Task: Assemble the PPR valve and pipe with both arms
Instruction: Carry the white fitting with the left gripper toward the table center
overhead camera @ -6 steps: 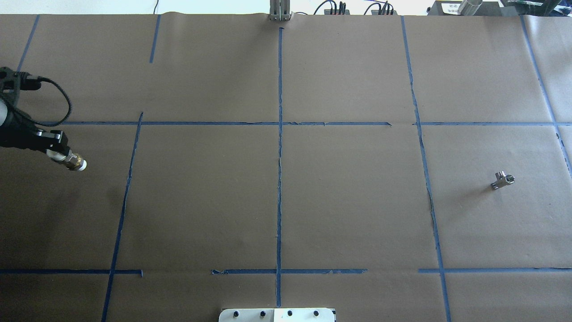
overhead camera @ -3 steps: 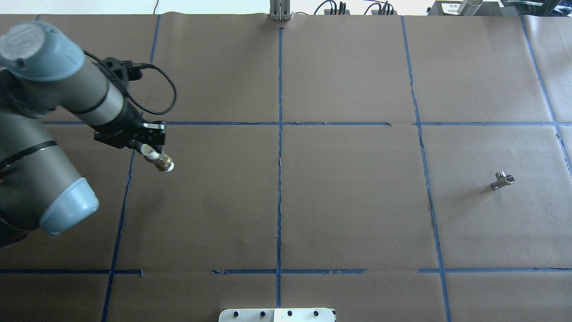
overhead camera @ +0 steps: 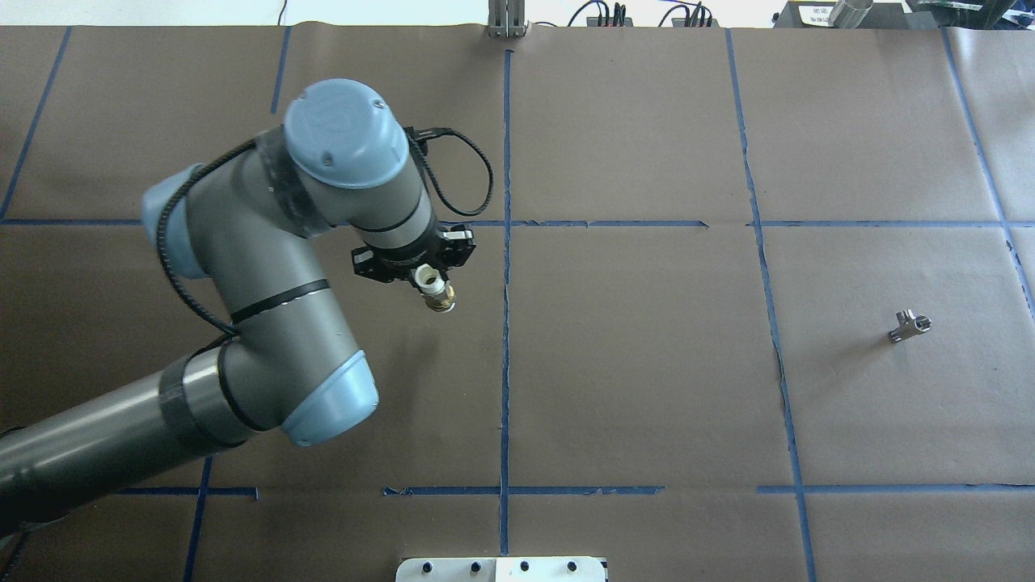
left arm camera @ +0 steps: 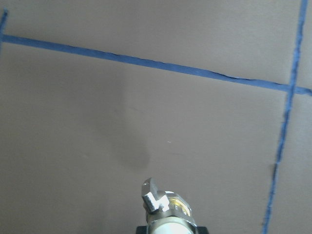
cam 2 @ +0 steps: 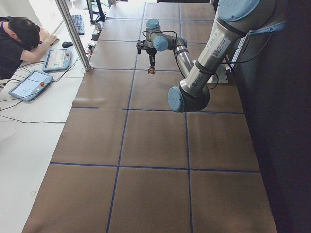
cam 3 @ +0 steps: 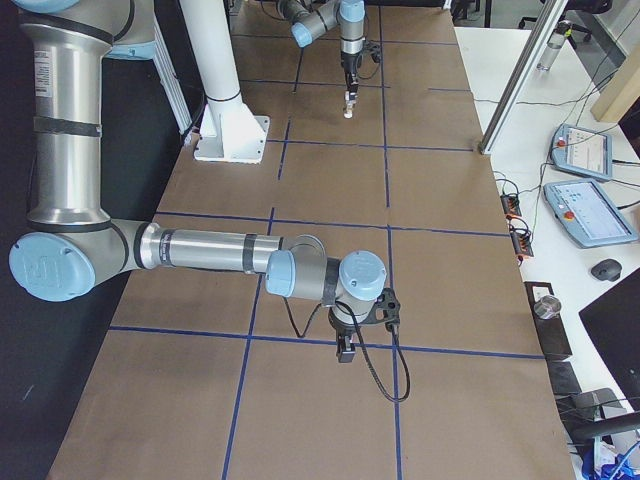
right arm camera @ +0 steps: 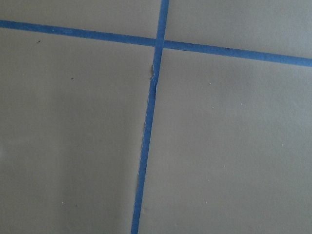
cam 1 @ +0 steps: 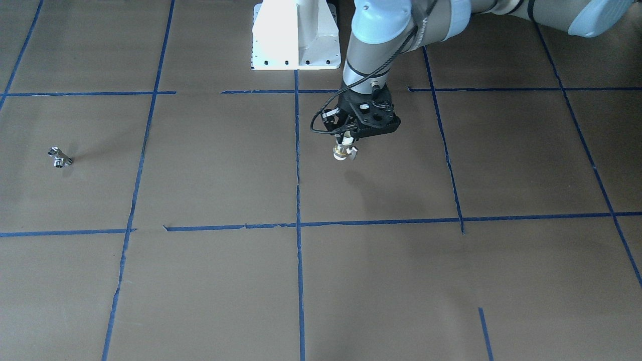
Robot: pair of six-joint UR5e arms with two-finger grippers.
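My left gripper (overhead camera: 426, 279) is shut on the PPR valve (overhead camera: 438, 297), a stubby fitting with white ends and a brass middle. It hangs above the brown table just left of the centre tape line. The front view shows the same gripper (cam 1: 347, 142) with the valve (cam 1: 343, 151) pointing down. The valve's brass end and side stub (left arm camera: 165, 207) fill the bottom of the left wrist view. The pipe (overhead camera: 910, 325), a small chrome T-piece, lies alone far to the right, and the pipe (cam 1: 59, 157) is at the left of the front view. My right gripper (cam 3: 345, 350) shows only in the exterior right view, where it hangs empty, though I cannot tell whether it is open or shut.
Blue tape lines divide the brown paper into squares. The white pedestal (cam 1: 296, 35) stands at the robot's edge of the table. An aluminium post (overhead camera: 506, 20) rises at the far edge. A person (cam 2: 19, 41) sits at a side desk with tablets (cam 2: 29, 83).
My left arm has swung right with the valve, from the table's left edge to near the centre line. The pipe has not moved.
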